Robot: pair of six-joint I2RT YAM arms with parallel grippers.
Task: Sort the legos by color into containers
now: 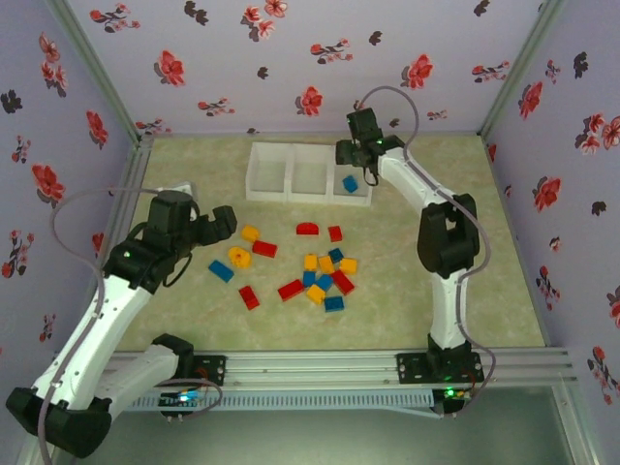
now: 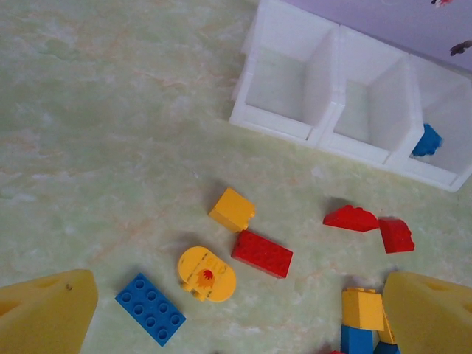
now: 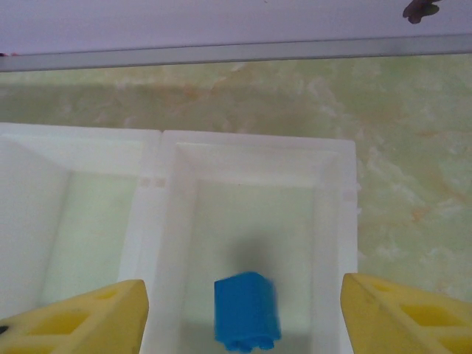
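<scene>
I see pale green marbled table (image 1: 513,291), lilac walls (image 1: 291,68) printed with red and dark flowers, metal rail (image 1: 320,364) along table's near edge.

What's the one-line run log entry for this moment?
right fingers: open over right bin | blue brick: in right bin | left fingers: open over loose bricks

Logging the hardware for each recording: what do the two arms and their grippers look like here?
Both arms have white link shells with black joints; the left arm and right arm each trail a looping grey cable. Small lights glow at the bases. The left gripper and right gripper are black, with yellow fingers.
</scene>
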